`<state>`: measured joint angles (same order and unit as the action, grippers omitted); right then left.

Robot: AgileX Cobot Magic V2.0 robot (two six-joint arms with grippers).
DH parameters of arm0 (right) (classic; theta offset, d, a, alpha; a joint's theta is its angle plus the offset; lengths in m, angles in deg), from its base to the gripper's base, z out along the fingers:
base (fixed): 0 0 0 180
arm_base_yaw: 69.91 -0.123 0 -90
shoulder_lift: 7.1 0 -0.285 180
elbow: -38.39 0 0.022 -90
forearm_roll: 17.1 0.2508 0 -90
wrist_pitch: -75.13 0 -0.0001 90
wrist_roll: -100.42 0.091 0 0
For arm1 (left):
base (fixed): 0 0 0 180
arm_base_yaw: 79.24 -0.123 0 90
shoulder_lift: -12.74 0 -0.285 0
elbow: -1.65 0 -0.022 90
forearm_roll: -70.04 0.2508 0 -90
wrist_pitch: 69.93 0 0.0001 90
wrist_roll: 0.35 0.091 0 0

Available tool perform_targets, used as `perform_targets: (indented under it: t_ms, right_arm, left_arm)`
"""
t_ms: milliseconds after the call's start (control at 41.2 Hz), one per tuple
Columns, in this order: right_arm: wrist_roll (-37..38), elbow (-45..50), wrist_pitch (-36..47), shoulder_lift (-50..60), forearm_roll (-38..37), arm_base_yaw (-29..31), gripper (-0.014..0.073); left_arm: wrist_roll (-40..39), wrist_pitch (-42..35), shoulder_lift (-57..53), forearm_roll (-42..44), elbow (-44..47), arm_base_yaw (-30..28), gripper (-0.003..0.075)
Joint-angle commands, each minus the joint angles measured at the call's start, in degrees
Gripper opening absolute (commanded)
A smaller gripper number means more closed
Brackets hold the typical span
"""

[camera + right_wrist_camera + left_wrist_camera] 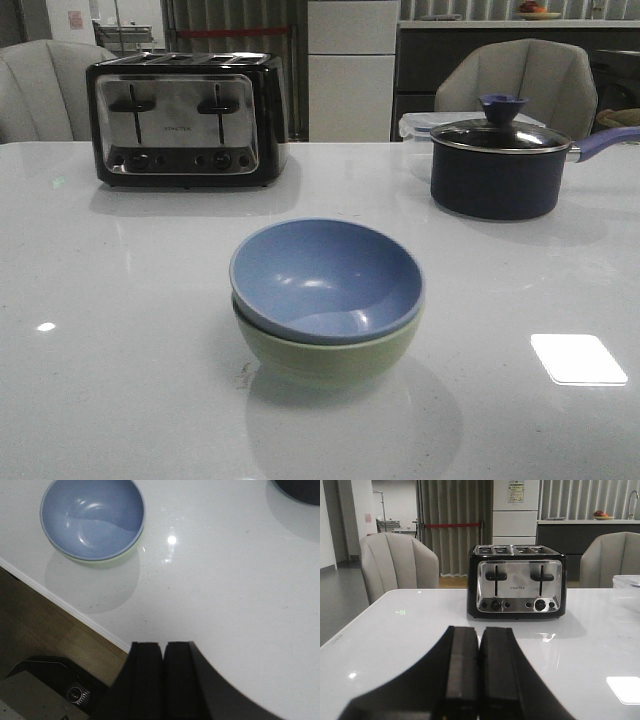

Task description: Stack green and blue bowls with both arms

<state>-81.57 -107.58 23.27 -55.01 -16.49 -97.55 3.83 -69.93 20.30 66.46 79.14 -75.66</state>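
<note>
Looks basically done: blue bowl (325,275) is sitting nested in the green bowl (325,358) mid-worktop (120,330). Left claw (479,680) and right claw (163,680) are both hanging clenched, holding nothing, well clear.

- We kept our left gripper (479,680) at the lower centre of its wrist frame, jaws pressed together, holding nothing.
- Our right gripper (163,680) sat at lower centre likewise, jaws closed and empty.
</note>
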Motion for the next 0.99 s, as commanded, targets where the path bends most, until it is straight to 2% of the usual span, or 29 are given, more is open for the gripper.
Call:
perform_targets:
  t_ms: [0, 825, 970]
  right_arm:
    - [-0.5, -1.5, 3.2, 0.2, -0.6, 0.0, 0.0028]
    - [-0.5, -1.5, 3.1, 0.5, -0.6, 0.1, 0.0028]
    - [-0.5, 0.9, 6.2, 4.6, -0.6, 5.2, 0.0028]
  left_arm:
    - [-0.6, -5.0, -1.3, 0.0, 0.2, 0.8, 0.0093]
    - [-0.6, -5.0, -1.3, 0.0, 0.2, 0.8, 0.0093]
    - [-0.6, -5.0, -1.3, 0.0, 0.2, 0.8, 0.0093]
